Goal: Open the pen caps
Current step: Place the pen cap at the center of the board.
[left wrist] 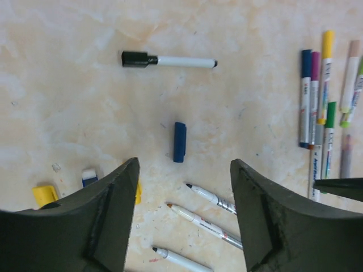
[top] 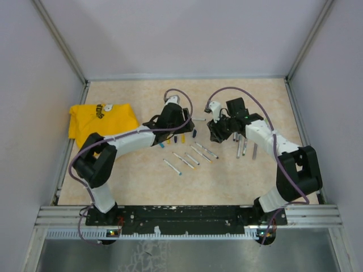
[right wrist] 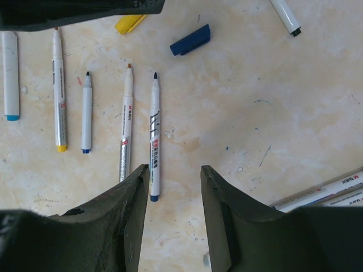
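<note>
Marbled beige desk [left wrist: 85,102], grey walls around. One blue cap [left wrist: 180,141] lies loose mid-desk, just beyond the left fingers [left wrist: 108,221], which are spread and empty (between pens, I judge). The right fingers [right wrist: 127,221] stand parted, holding nothing, over bare pens [right wrist: 126,122]. Next calls for fetching a capped pen [left wrist: 315,96] from the right cluster, one hand on the barrel, the other pulling the cap.

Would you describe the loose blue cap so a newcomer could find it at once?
On the beige table, look between the black-ended marker and the row of uncapped pens. The blue cap lies there alone: stubby, dark blue, touching nothing.
</note>
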